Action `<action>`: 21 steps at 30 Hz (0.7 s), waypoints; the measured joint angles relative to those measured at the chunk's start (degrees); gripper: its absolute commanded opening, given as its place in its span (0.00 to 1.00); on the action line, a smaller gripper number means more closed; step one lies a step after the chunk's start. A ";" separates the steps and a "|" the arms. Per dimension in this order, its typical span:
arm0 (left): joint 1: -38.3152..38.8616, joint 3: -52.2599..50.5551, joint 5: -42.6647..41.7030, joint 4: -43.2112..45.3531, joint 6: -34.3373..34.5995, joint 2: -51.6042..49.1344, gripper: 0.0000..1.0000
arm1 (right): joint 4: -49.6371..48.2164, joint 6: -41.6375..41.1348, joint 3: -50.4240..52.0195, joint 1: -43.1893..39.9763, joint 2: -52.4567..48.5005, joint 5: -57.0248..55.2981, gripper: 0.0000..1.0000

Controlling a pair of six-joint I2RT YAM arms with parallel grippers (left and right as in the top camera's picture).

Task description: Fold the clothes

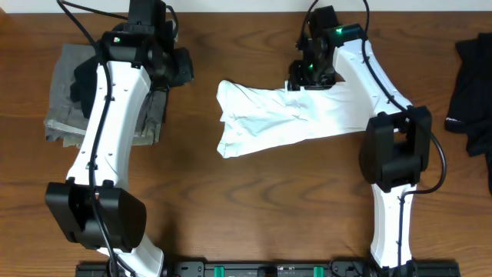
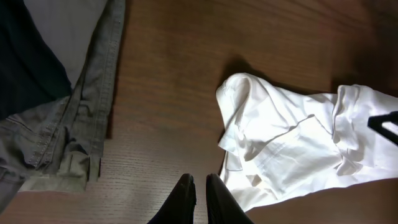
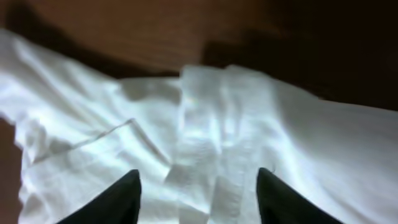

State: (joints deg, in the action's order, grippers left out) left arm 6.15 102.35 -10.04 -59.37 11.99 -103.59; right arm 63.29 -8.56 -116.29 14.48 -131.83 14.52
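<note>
Nearest us the worktop (image 1: 254, 208) is bare. The T-shirt (image 1: 292, 119) lies mid-worktop, bunched into a crumpled band. At its far edge our right jaws stand wide apart over a ridge of cloth, gripping nothing. Our left jaws, by the grey garment (image 1: 58, 115), are pinched shut and empty. We should spread the shirt flat first, taking one layer only.

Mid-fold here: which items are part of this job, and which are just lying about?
Job: white T-shirt; right gripper, open over it.
Lying about: grey-green garment; dark cloth on it; black garment beyond the right arm.
</note>
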 measured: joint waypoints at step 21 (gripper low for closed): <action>0.00 -1.18 0.02 1.55 0.00 0.00 0.11 | 0.20 4.37 10.40 -1.68 0.55 2.23 0.21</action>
State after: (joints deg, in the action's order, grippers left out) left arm 6.15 101.16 -10.02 -57.82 11.99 -103.59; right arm 63.48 -4.19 -105.89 12.80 -131.28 16.75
